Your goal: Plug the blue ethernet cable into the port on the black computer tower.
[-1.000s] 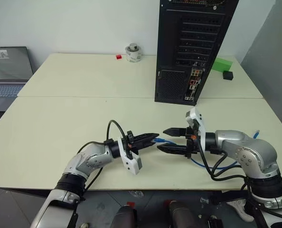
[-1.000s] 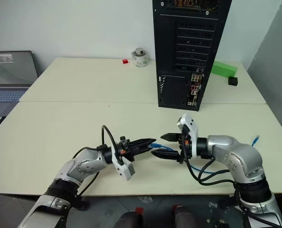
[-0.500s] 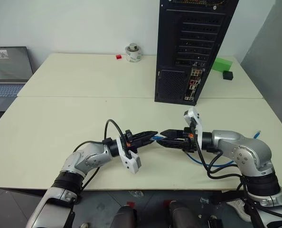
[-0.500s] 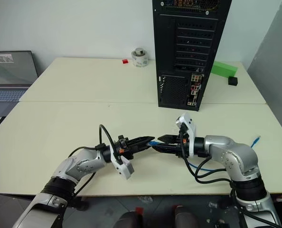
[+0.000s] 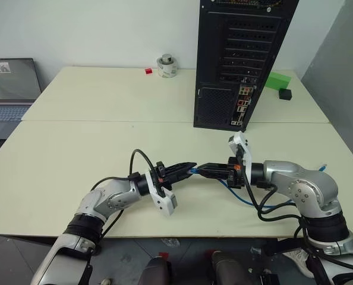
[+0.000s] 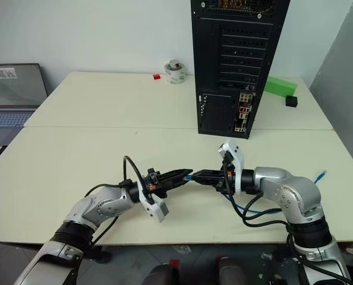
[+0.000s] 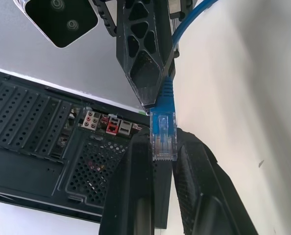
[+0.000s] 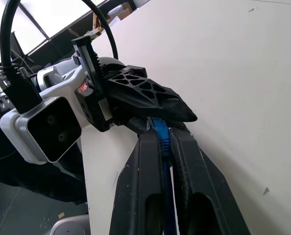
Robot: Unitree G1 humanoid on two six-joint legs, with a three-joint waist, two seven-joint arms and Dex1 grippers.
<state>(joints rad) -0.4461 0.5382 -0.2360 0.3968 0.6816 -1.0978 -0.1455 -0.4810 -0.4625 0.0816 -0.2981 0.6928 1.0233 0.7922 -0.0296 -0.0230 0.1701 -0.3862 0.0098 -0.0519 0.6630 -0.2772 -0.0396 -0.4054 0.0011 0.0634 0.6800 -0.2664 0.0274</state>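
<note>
Both grippers (image 5: 191, 169) (image 5: 201, 170) on blue ethernet cable (image 7: 163, 128)

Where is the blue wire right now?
The blue ethernet cable is up off the near table, pinched between the left gripper and right gripper, in front of the black computer tower. Its slack trails right under the right arm.

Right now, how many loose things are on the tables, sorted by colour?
Blue: 1, the blue ethernet cable
Black: 2, the black computer tower and a small cube
Green: 1, a block
Red: 1, a small piece
White: 1, a tape roll
Total: 6
</note>
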